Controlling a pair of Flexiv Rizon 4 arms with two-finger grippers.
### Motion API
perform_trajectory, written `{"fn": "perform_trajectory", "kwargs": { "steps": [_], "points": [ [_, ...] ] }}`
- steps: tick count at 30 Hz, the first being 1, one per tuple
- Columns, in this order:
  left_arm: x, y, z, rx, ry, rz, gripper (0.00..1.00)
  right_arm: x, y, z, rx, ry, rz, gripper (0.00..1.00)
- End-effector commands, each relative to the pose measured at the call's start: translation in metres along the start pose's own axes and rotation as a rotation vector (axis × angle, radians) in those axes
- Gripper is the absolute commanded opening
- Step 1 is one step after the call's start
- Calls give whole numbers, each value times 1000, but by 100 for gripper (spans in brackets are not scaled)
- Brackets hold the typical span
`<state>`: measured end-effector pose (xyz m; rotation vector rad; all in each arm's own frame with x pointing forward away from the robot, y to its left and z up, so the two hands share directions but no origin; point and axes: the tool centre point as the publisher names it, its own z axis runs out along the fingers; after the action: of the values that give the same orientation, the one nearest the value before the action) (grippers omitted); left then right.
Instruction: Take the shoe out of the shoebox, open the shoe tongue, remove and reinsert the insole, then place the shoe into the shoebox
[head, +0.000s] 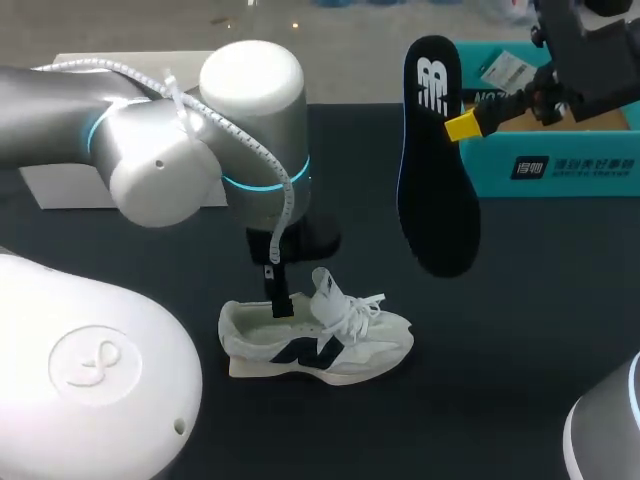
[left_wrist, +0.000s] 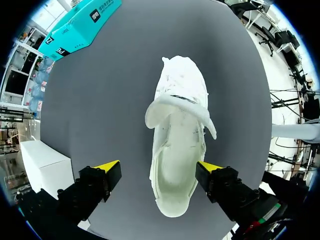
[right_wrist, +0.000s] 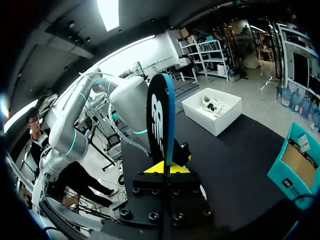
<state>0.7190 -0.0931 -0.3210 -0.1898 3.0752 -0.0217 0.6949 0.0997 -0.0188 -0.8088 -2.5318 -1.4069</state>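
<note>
Raised at far right, right gripper (head: 462, 127) clamps the insole (head: 437, 170) upright; left gripper (left_wrist: 159, 167) hangs spread above the shoe's opening, touching nothing.

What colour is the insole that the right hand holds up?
The insole is black with a white logo; the head view shows it best.

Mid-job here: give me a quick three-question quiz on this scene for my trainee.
1. True or false: the insole lies inside the shoe.
2. The right tool holds: A the shoe, B the insole, C nothing.
3. Fill in: the left tool, above the shoe's opening, is ___ (open/shut).
Key: 1 false, it is held up above the table; 2 B; 3 open.
</note>
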Motion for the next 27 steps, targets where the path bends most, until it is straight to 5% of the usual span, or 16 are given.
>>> {"fn": "perform_trajectory", "kwargs": {
  "steps": [1,11,22,23,24,26,27],
  "points": [
    [-11,-11,20,-28,21,-14,100,-1,2,2,4,1,1,0],
    [-28,-18,32,-10,37,8,100,-1,2,2,4,1,1,0],
    [-26,-35,56,-13,64,36,100,-1,2,2,4,1,1,0],
    [-25,-35,57,-13,64,37,91,-1,2,2,4,1,1,0],
    [-25,-36,59,-13,66,38,67,-1,2,2,4,1,1,0],
    [-25,-36,61,-10,77,40,0,-1,2,2,4,1,1,0],
    [-24,-36,61,-9,78,41,0,-1,2,2,4,1,1,0]
  ]
}}
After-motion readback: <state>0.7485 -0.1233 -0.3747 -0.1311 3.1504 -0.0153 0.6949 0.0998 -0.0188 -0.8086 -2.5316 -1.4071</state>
